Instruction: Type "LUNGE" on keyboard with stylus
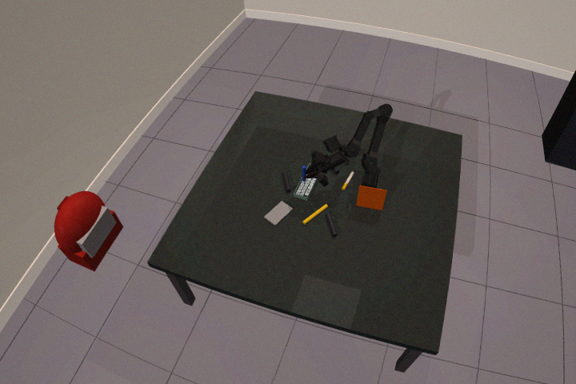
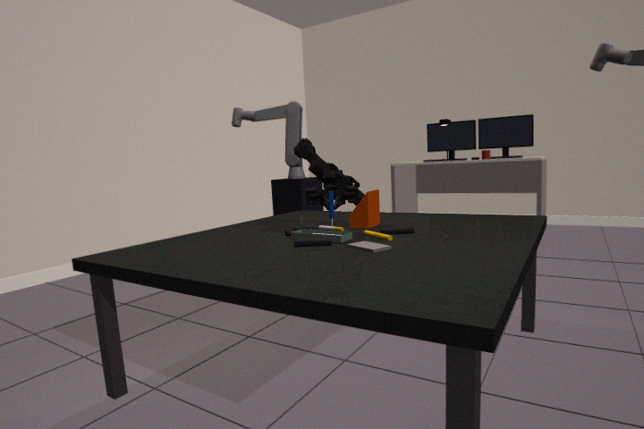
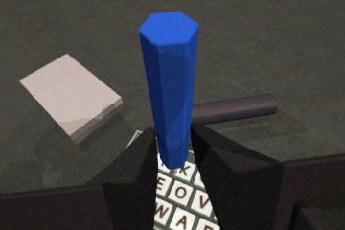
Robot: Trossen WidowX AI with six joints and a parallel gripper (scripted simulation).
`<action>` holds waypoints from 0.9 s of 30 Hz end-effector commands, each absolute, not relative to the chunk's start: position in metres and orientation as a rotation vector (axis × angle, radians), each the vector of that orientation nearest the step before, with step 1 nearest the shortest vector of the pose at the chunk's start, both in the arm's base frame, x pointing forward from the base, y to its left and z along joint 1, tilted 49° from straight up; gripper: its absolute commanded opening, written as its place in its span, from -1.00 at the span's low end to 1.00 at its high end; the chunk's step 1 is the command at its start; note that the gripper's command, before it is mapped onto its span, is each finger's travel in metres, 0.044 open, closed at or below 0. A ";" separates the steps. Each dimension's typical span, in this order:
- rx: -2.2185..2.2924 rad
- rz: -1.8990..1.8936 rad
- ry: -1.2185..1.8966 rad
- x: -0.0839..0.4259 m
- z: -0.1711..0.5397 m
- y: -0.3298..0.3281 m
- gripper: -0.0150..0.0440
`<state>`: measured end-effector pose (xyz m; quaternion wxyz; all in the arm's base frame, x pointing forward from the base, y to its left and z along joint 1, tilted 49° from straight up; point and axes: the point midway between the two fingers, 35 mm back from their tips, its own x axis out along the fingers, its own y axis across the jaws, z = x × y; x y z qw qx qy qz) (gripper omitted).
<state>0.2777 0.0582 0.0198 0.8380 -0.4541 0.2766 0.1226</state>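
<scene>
At the left in the top view lies a pale, flat rectangular block [image 1: 278, 213] [image 2: 369, 246] [image 3: 70, 96], then a dark round rod [image 1: 286, 182] [image 2: 312, 243] [image 3: 235, 108] just beside the keyboard. The pale green keyboard with white lettered keys [image 1: 303, 189] [image 2: 321, 235] [image 3: 180, 193] comes next, its long axis slanting from upper right to lower left.

Over its upper end stands the blue hexagonal stylus [image 1: 303, 173] [image 2: 331, 205] [image 3: 171, 96], about upright, thin tip down. The black gripper [image 1: 307, 172] [image 2: 333, 205] [image 3: 172, 132] reaches in from the right, its fingers narrowed firmly on the stylus's lower barrel. Farther right is an orange wedge-shaped block [image 1: 371, 198] [image 2: 366, 211].

In the wrist view the tip shows near K, with O below it and E to the lower left; whether it touches a key, I cannot tell. The next press probably needs a sideways shift to the wanted letter, then a straight push. Which letters are already typed is unclear; a slanted push could catch a neighbouring key.
</scene>
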 end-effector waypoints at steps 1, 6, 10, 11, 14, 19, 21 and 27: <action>-0.958 0.256 0.584 0.276 0.011 0.066 -0.49; -0.958 0.255 0.582 0.276 0.007 0.069 -0.49; -0.958 0.255 0.583 0.276 0.002 0.064 -0.49; -0.958 0.255 0.583 0.277 0.000 0.062 -0.49; -0.959 0.255 0.583 0.277 -0.005 0.056 -0.49; -0.959 0.255 0.582 0.277 -0.006 0.055 -0.49; -0.959 0.255 0.582 0.277 -0.006 0.055 -0.49; -0.959 0.255 0.582 0.277 -0.006 0.055 -0.49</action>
